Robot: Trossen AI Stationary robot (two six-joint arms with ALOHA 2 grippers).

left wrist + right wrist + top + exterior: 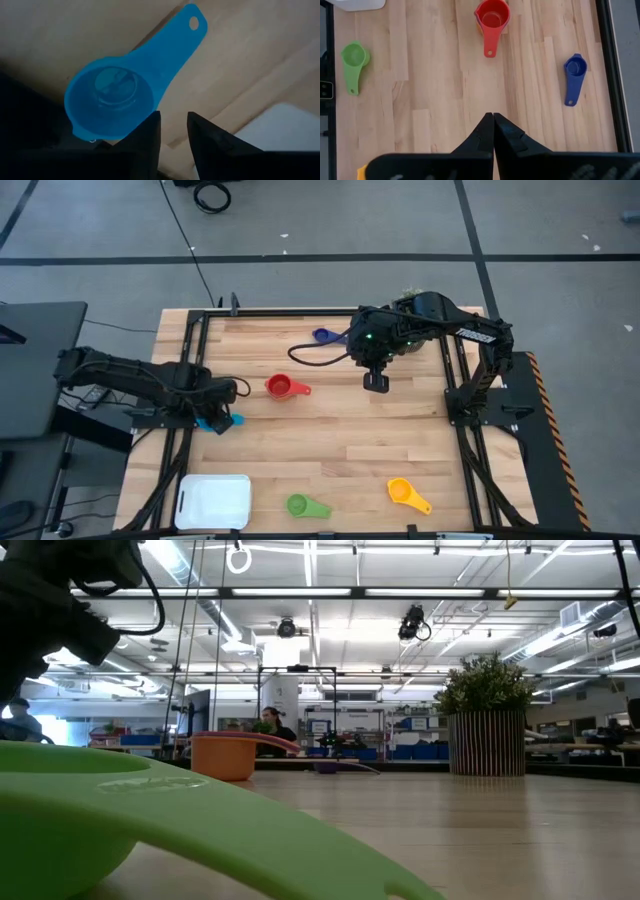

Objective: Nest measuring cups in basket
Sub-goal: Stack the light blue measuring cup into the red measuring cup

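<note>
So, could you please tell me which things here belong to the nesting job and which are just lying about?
Belong to the job:
bright blue cup
red cup
navy cup
green cup
yellow cup
white basket

Lying about:
potted plant

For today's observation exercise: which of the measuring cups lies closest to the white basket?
The green measuring cup. It lies just beside the white basket at the table's near edge. The yellow cup lies farther along that edge, and the red cup, navy cup and bright blue cup lie farther up the table.
</note>
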